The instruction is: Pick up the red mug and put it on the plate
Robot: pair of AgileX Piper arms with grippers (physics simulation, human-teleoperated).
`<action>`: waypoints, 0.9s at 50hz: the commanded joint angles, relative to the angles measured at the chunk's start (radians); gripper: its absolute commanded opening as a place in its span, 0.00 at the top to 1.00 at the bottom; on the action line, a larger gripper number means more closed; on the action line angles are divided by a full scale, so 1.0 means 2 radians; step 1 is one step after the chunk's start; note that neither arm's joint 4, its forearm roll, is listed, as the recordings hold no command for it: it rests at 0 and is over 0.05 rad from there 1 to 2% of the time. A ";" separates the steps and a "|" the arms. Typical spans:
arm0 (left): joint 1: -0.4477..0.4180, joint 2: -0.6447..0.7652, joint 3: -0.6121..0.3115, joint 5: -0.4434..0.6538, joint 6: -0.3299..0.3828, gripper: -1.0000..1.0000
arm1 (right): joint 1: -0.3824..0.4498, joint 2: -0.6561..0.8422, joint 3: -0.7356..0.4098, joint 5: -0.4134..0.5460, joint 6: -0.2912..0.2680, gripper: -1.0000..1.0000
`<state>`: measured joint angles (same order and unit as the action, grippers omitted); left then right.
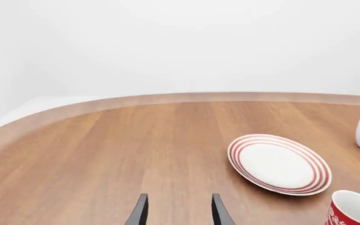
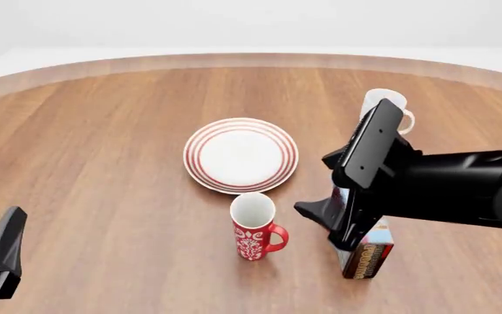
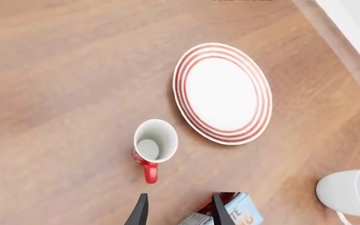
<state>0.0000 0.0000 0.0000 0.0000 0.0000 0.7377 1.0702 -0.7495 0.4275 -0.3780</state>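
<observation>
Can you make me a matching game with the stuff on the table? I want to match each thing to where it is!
Things:
1. red mug
2. plate
3. white mug
4. box

Places:
A. farthest back, on the right
B. under the right arm
C. standing just in front of the plate
D. middle of the table, nothing on it

Pairs: 1-C, 2-D, 3-A, 4-B

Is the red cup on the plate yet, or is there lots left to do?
Not yet. The red mug stands upright on the table, just near of the plate, which has nothing on it. In hand: the right tool is open above the table near the mug, holding nothing. The left tool is open too, off to the side. Grabbing, lifting and placing remain.
</observation>
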 commanded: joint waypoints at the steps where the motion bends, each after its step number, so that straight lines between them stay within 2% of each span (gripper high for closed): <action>1: 0.000 0.000 0.000 0.000 0.000 0.00 | 0.023 0.012 -0.001 -0.008 0.025 0.00; 10: 0.000 0.000 0.000 0.000 0.000 0.00 | 0.035 0.023 0.010 -0.027 0.041 0.00; 26: 0.000 0.000 0.000 0.000 0.000 0.00 | 0.041 0.047 0.027 -0.058 0.054 0.00; 27: 0.000 0.000 0.000 0.000 0.000 0.00 | 0.047 0.065 0.031 -0.074 0.061 0.00; 45: 0.000 0.000 0.000 0.000 0.000 0.00 | 0.052 0.082 0.029 -0.085 0.068 0.00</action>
<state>0.0000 0.0000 0.0000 0.0000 0.0000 0.8327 1.2087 -0.6925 0.2772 -0.2536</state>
